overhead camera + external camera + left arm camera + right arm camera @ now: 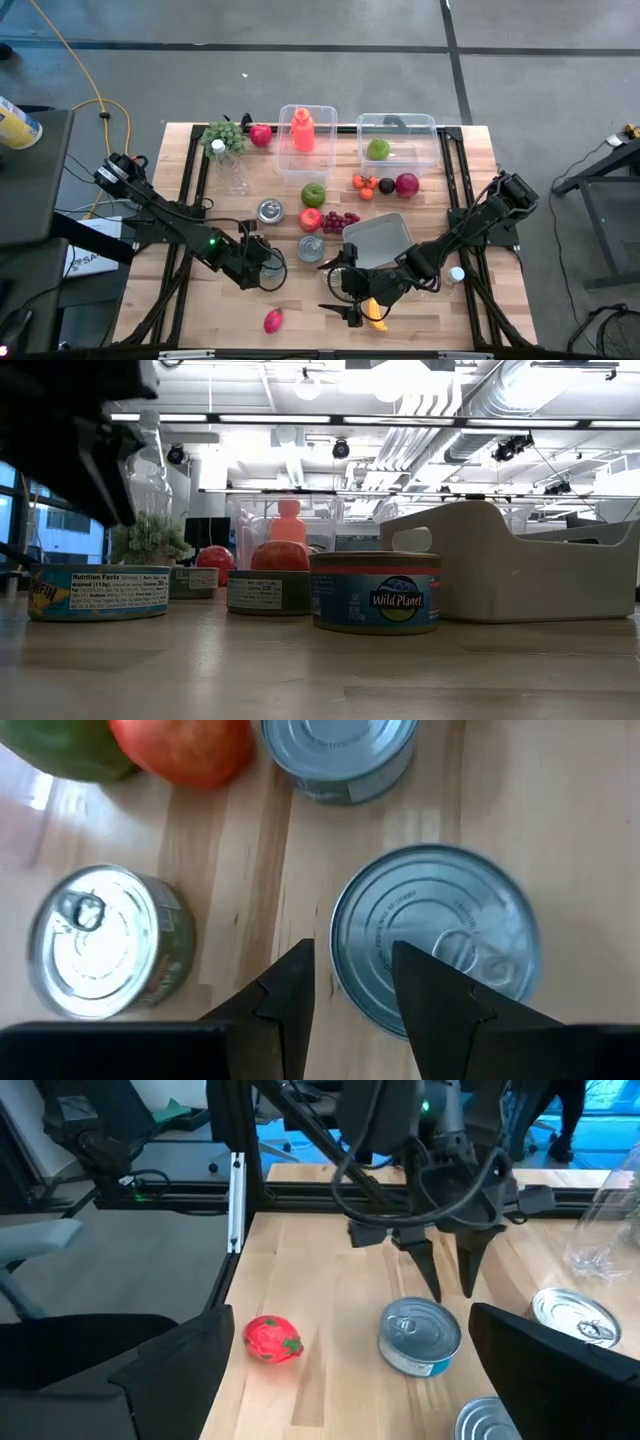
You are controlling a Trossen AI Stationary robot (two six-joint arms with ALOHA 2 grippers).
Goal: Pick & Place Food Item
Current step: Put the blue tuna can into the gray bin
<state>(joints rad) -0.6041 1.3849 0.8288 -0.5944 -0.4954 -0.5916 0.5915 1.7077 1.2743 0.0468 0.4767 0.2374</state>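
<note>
Below, round ribbed metal can [432,937] on pale wood table [560,820]

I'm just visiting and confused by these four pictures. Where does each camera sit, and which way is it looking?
High view: above the table, facing straight down; both arms show, left gripper and right gripper.
Low view: at tabletop height, looking level across tins into the room; a dark arm part shows top left.
Left wrist view: on the left arm, looking down past its fingers onto a tin.
Right wrist view: on the right arm, facing the left gripper above that same tin; the high view shares its dragon fruit.
</note>
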